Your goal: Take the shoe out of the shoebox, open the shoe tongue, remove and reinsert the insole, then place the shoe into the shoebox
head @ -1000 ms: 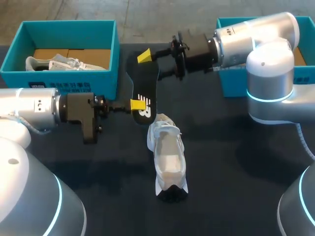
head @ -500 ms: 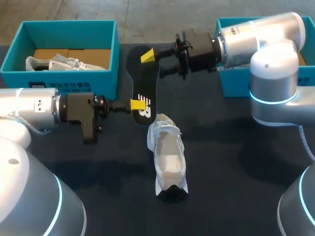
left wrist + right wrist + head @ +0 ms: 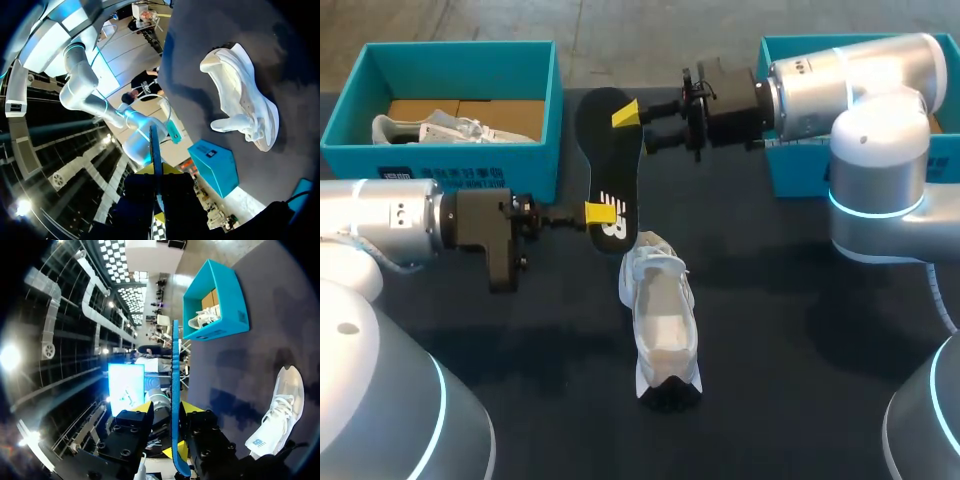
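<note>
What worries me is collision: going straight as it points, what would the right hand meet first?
The right hand is closing on the black foam insole; beyond it, probably the teal cardboard shoebox, its side wall; height unclear.

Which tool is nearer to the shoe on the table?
Left. The left tool holds the insole at the end next to the shoe; the right tool is closing on its far end.
</note>
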`<state>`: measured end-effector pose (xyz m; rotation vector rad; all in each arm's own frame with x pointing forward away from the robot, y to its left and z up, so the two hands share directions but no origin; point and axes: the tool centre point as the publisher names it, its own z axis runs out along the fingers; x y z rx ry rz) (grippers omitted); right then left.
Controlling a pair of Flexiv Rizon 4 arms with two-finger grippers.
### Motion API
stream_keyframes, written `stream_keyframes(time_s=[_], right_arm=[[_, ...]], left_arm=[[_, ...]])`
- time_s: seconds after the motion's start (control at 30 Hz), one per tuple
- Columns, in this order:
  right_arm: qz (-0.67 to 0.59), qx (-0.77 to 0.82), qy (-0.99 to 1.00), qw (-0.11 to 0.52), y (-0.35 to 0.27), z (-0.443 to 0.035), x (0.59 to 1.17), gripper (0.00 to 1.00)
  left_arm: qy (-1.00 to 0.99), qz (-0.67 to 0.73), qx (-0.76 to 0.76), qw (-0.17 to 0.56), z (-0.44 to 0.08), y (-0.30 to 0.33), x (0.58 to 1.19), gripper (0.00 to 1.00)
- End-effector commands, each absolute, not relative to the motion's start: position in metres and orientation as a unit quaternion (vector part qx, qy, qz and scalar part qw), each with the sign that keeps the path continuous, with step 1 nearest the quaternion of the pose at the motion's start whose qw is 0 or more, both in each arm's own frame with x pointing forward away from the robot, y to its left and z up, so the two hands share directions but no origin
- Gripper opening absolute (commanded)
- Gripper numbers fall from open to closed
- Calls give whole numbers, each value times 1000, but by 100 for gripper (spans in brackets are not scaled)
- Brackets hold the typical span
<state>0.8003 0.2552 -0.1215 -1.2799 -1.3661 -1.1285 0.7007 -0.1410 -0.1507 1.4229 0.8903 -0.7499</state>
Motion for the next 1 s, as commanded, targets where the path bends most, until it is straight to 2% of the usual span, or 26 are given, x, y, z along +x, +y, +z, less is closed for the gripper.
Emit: stream_keyframes(time_s=[0.03, 0.23, 0.43, 0.87, 0.9, 0.93, 1.0], right_arm=[[-460, -522, -554, 458, 256, -121, 800, 28], [-460, -521, -553, 459, 257, -123, 802, 19], [-461, -522, -551, 460, 256, -124, 802, 0], [-461, -523, -550, 460, 255, -125, 804, 0], [-461, -523, -550, 460, 255, -125, 804, 0], [-461, -523, -550, 460, 255, -125, 804, 0], [-460, -523, -550, 461, 255, -126, 804, 0]], left_arm=[[385, -323, 615, 608, -152, -142, 700, 0], [385, -323, 615, 608, -152, -142, 700, 0], [385, -323, 615, 608, -152, -142, 700, 0], [387, -325, 613, 607, -152, -142, 701, 0], [387, -325, 613, 607, -152, -142, 701, 4], [388, -326, 613, 607, -152, -142, 701, 25], [388, -327, 612, 607, -151, -142, 701, 55]])
